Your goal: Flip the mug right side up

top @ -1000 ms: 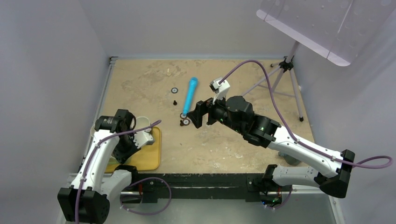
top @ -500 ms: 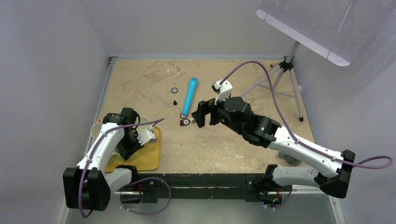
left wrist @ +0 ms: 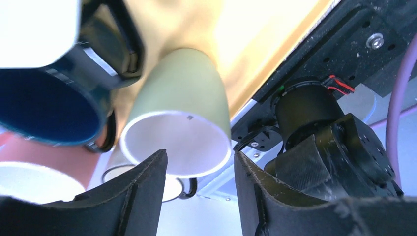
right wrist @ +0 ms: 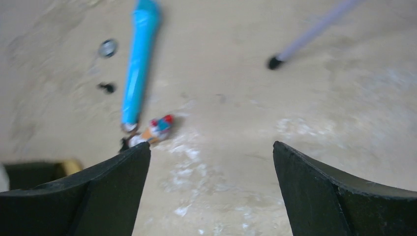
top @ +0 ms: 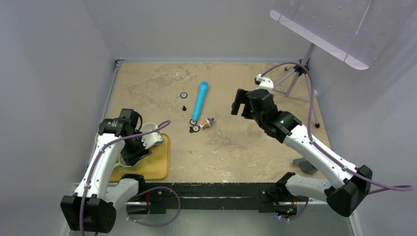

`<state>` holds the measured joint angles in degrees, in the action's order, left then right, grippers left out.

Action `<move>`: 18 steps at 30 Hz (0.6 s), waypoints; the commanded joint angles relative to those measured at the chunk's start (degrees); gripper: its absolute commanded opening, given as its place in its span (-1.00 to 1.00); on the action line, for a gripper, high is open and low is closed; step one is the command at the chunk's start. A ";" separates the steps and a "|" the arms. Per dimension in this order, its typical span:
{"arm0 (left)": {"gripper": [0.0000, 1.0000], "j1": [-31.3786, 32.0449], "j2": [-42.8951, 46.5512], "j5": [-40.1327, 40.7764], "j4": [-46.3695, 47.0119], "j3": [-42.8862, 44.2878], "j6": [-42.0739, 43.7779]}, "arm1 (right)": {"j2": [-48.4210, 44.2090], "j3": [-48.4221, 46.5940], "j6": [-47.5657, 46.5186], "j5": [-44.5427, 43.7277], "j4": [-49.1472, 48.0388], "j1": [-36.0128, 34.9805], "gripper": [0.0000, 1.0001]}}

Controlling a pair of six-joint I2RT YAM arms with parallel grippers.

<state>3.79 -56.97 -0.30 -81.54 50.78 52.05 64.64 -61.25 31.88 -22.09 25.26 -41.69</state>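
The mug [left wrist: 183, 105] is pale green with a white inside. In the left wrist view its open mouth faces the camera, and it rests against the yellow tray [left wrist: 260, 39]. My left gripper [left wrist: 199, 196] is open, its two fingers either side of the mug's rim and just short of it, not closed on it. In the top view only a sliver of the mug [top: 149, 129] shows behind my left gripper [top: 132, 152], which hangs over the tray [top: 158, 164]. My right gripper [top: 239, 104] is open and empty above the table's middle right, which the right wrist view [right wrist: 211, 196] confirms.
A blue cylinder [top: 199, 101] lies mid-table, with small black washers and a small coloured figure [top: 208, 121] near its end. A tripod [top: 301, 73] stands at the back right. In the left wrist view a dark blue round object [left wrist: 44, 105] is beside the mug.
My right arm has pulled back to the right, away from the small parts, uncovering the coloured figure. My left arm has shifted slightly over the tray.
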 commanded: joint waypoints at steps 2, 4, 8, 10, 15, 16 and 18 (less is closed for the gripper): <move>0.16 -0.28 3.21 -4.67 -5.95 8.08 -0.98 | 0.43 -2.78 21.95 -17.52 21.86 9.95 0.97; 0.18 -0.28 3.99 -5.48 -6.79 10.28 -1.11 | -0.23 -3.39 32.68 -25.58 31.58 13.02 0.97; 0.20 -0.23 5.17 -7.23 -7.92 13.01 -0.52 | -5.13 -1.34 51.96 -32.00 46.05 25.91 0.96; 0.20 -0.27 5.43 -7.89 -8.96 13.96 0.08 | -8.24 2.69 48.18 -29.75 40.82 34.16 0.95; 0.21 -0.20 7.06 -10.46 -10.71 15.29 1.57 | -9.31 7.14 42.17 -23.48 36.90 55.09 0.96; 0.21 -0.19 7.41 -11.06 -11.48 15.37 2.24 | -9.39 7.29 43.66 -24.35 38.62 57.02 0.96; 0.21 -0.25 8.79 -11.54 -11.89 15.04 3.20 | -10.22 8.13 45.03 -24.82 40.23 59.14 0.96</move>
<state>3.77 -50.48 -7.97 -88.90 63.96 52.21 54.63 -54.61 72.51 -45.54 61.39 13.13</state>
